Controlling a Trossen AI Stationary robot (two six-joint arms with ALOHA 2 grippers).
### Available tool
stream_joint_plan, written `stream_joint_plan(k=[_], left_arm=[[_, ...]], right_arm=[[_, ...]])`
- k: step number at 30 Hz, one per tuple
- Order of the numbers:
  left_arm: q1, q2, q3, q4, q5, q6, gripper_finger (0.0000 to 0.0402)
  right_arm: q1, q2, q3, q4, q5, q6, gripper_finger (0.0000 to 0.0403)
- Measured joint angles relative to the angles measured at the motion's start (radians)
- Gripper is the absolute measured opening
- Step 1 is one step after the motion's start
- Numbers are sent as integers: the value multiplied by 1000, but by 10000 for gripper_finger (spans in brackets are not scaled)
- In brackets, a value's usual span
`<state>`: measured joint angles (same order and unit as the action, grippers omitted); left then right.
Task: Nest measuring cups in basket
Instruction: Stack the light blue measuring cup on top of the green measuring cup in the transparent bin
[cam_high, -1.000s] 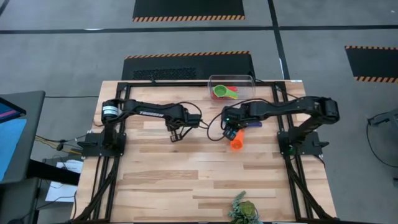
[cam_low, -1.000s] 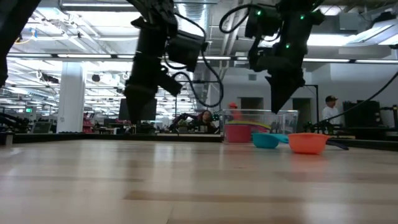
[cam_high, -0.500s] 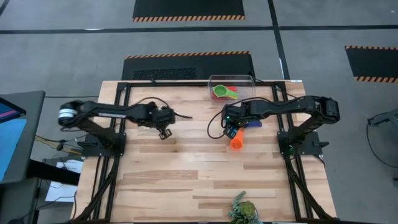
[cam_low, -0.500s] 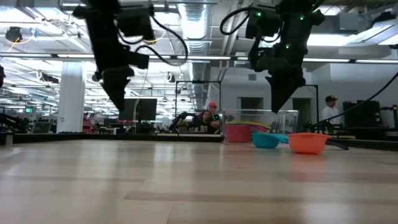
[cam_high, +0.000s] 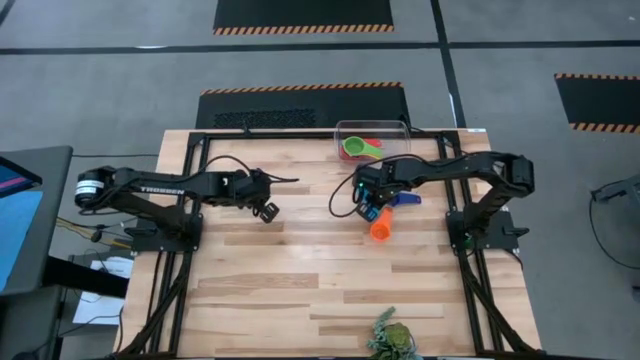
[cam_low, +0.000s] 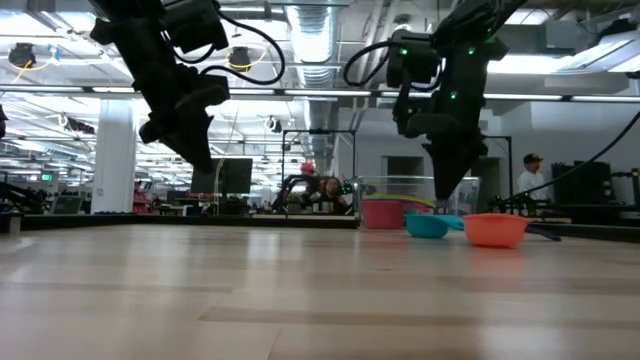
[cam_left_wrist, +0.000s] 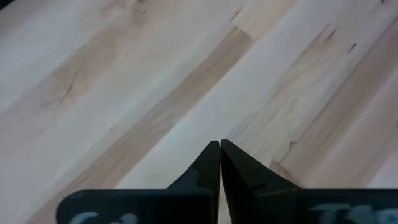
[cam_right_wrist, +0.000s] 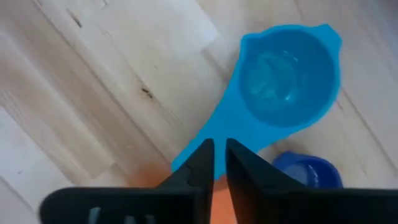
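- A pale wooden plank table (cam_high: 300, 270) stands on a grey floor with black mats edged in orange-black stripes; in the low view a wide hall with ceiling lights and distant people stretches behind it.
- The right gripper (cam_right_wrist: 219, 163) hangs just above the handle of the light blue cup (cam_right_wrist: 287, 74). Its fingers (cam_right_wrist: 198, 163) stand a narrow slit apart, straddling the handle's end and holding nothing that can be seen. In the high view this gripper (cam_high: 366, 204) sits right of centre.
- The light blue cup lies upright on the table, a round bowl with a small pour lip and a flat handle running toward the fingers.
- Just beside it lie a dark blue cup (cam_right_wrist: 308, 171) and an orange cup (cam_high: 381, 229), the orange one toward the lower side in the high view.
- In the low view, light blue (cam_low: 428, 226) and orange (cam_low: 495, 230) sit side by side at right of centre.
- The clear basket (cam_high: 372, 141) stands at the table's upper edge, above the right gripper in the high view; a green cup (cam_high: 357, 148) and something red lie in it.
- The left gripper (cam_left_wrist: 220, 163) hovers over bare wood left of centre, fingers pressed together, empty.
- A green leafy object (cam_high: 392, 338) sits at the table's lower edge.
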<state>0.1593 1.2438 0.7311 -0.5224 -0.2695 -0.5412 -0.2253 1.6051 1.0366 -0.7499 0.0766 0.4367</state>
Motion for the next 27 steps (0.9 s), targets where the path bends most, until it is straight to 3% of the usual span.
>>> stream_joint_plan(k=[9,16,27], left_arm=[[0,0,0,16,-24,2,0],[0,1,0,17,-24,2,0],[0,1,0,17,-25,-1,0]], right_arm=[[-9,38,0,133,1,0,156],[-29,38,0,142,9,0,219],[-47,173,-1,184,30,7,221]])
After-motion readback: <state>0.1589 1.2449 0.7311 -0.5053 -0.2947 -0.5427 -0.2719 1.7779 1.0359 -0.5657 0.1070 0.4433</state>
